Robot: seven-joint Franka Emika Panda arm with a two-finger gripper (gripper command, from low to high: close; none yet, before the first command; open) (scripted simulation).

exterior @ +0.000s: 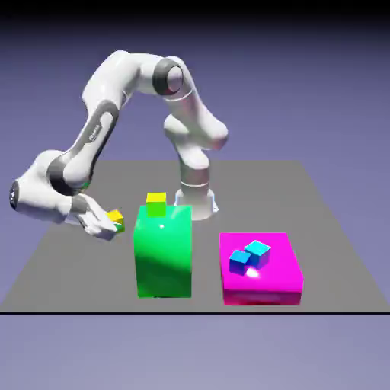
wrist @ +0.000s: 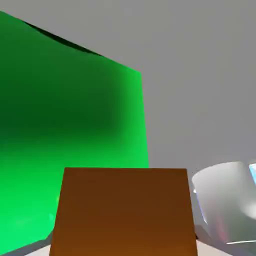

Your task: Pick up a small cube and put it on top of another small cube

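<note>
Gripping the small orange-yellow cube, the white two-finger gripper has its jaws closed on it, apparently clear of the grey table's left edge, with the stacking still to come!

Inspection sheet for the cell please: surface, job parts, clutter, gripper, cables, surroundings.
Surface: dark grey table, no marks seen.
Job parts: orange-yellow small cube held off the table; yellow-lime small cube on the green block.
Clutter: two blue small cubes, darker and lighter, on the magenta block.
Gripper: gripper closed on the orange-yellow small cube.
Cables: nothing seen.
Surroundings: plain blue-violet backdrop.
</note>
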